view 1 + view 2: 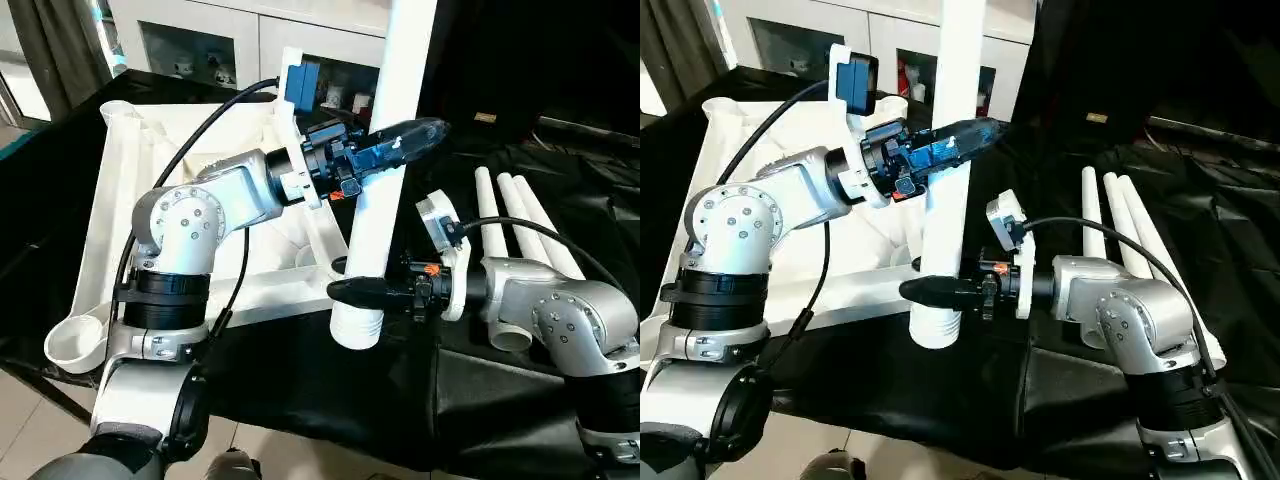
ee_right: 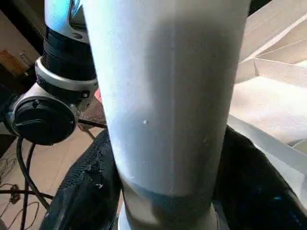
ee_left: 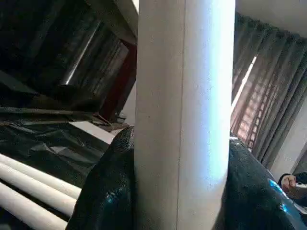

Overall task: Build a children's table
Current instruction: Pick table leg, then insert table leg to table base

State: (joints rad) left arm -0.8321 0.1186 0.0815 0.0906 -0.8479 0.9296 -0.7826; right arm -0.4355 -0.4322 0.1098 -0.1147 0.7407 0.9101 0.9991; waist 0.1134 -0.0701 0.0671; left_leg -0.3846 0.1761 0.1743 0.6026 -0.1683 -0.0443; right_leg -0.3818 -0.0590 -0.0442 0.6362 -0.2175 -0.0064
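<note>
The upright leg [image 1: 385, 150] stands clasped between both grippers, left gripper [image 1: 405, 145] above right gripper [image 1: 352, 291], its ribbed end just beside the tabletop's [image 1: 120, 190] corner socket [image 1: 338, 266].

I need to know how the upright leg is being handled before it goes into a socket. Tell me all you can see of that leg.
The upright leg is a long, smooth white plastic tube, standing nearly vertical, its ribbed lower end beside the tabletop's near corner over the black cloth. The left gripper clasps it midway, the right gripper near the bottom, black fingers either side. Its top runs out of view.
</note>
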